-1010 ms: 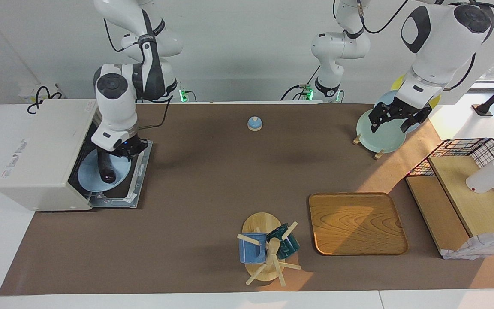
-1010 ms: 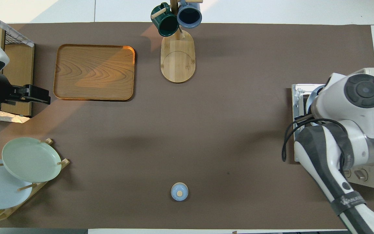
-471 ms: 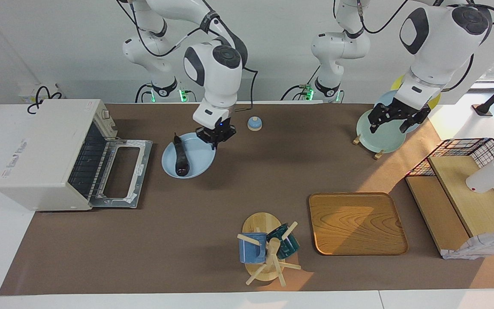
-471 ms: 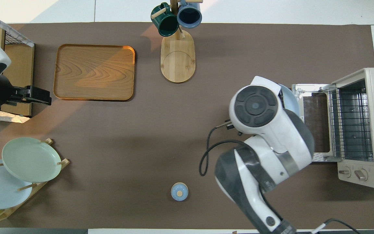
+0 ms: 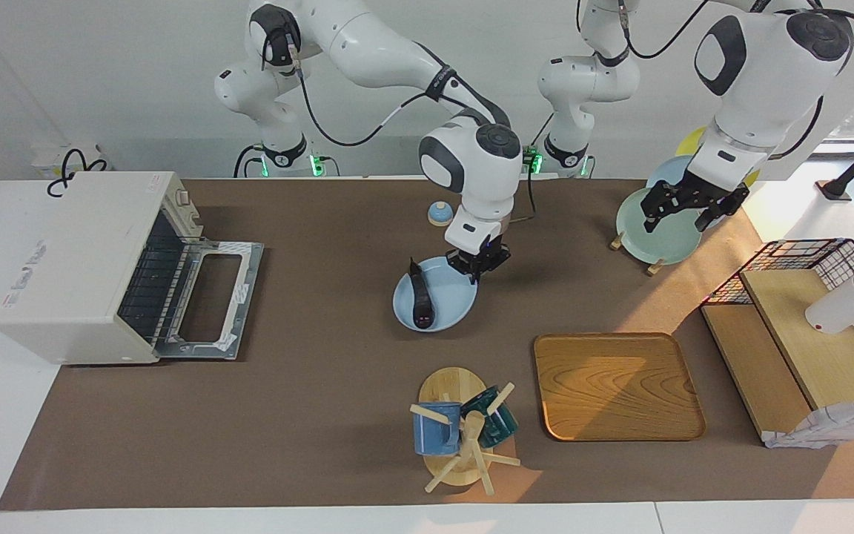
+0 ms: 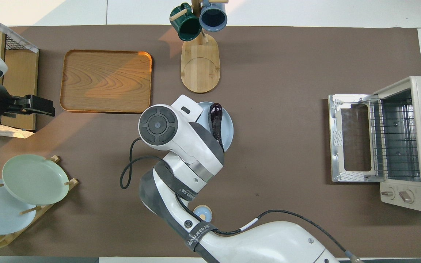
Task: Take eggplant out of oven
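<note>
The dark purple eggplant (image 5: 420, 300) lies on a light blue plate (image 5: 448, 308) over the middle of the table, well clear of the oven. It also shows in the overhead view (image 6: 216, 118) on the plate (image 6: 228, 133). My right gripper (image 5: 477, 268) is shut on the plate's rim, on the side nearer to the robots. In the overhead view the arm hides this gripper. I cannot tell whether the plate rests on the table. The off-white oven (image 5: 78, 252) stands at the right arm's end with its door (image 5: 212, 304) folded down and its rack bare. My left gripper (image 5: 686, 211) waits open beside the plate rack.
A mug tree (image 5: 460, 430) with two mugs and a wooden tray (image 5: 616, 386) lie farther from the robots than the plate. A small blue bell (image 5: 439, 213) sits nearer to the robots. A rack of plates (image 5: 657, 233) and a wire shelf (image 5: 805, 311) stand at the left arm's end.
My right arm drew the plate with the eggplant out of the oven and carried it to the middle of the table. The left arm has barely moved.
</note>
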You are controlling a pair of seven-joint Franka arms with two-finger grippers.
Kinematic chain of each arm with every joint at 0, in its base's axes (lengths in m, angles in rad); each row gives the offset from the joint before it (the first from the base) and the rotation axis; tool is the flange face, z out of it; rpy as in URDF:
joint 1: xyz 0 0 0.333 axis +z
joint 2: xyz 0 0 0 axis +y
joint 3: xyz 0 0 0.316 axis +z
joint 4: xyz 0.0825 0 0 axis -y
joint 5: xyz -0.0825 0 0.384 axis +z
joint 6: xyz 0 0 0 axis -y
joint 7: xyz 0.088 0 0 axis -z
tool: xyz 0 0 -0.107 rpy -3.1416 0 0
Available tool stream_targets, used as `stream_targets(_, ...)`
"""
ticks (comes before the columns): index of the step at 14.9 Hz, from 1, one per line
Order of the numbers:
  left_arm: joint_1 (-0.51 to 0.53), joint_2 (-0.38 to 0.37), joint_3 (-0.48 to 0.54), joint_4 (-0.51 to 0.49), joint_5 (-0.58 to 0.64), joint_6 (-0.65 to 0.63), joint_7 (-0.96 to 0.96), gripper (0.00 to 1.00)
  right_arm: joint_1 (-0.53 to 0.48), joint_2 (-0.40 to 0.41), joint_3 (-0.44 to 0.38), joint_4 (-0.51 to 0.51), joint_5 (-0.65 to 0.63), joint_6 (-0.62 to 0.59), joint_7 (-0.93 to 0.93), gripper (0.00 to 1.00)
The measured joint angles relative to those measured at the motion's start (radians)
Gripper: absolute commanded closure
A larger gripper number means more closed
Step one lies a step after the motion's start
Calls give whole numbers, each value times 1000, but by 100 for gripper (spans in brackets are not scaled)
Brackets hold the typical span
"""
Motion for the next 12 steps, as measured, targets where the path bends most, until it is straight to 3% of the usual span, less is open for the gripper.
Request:
stream_targets(1, 2, 0, 0, -4, 0, 7, 0, 0, 0, 7, 0, -8, 23, 32, 14, 100)
stream_targets(4, 10, 0, 0, -17, -2, 21, 0, 0, -4, 11, 0, -55, 56, 123, 82, 61)
stream_targets(6, 11, 0, 0, -24, -2, 32, 0, 0, -8, 10, -2, -64, 109, 154, 86, 60)
stream_targets(7, 11, 0, 0, -26, -2, 35, 0, 0, -8, 8, -3, -56, 115, 158, 87, 62)
stream_targets(9, 11, 0, 0, -28, -8, 43, 0, 0, -26, -6, -10, -27, 111, 132, 88, 92)
stream_targets(10, 11, 0, 0, -31, -10, 50, -1, 0, -48, -21, -14, -16, 96, 90, 70, 100)
stream_targets(12, 10, 0, -2, -42, -17, 69, -1, 0, -113, -70, -16, -13, 14, -37, -14, 100)
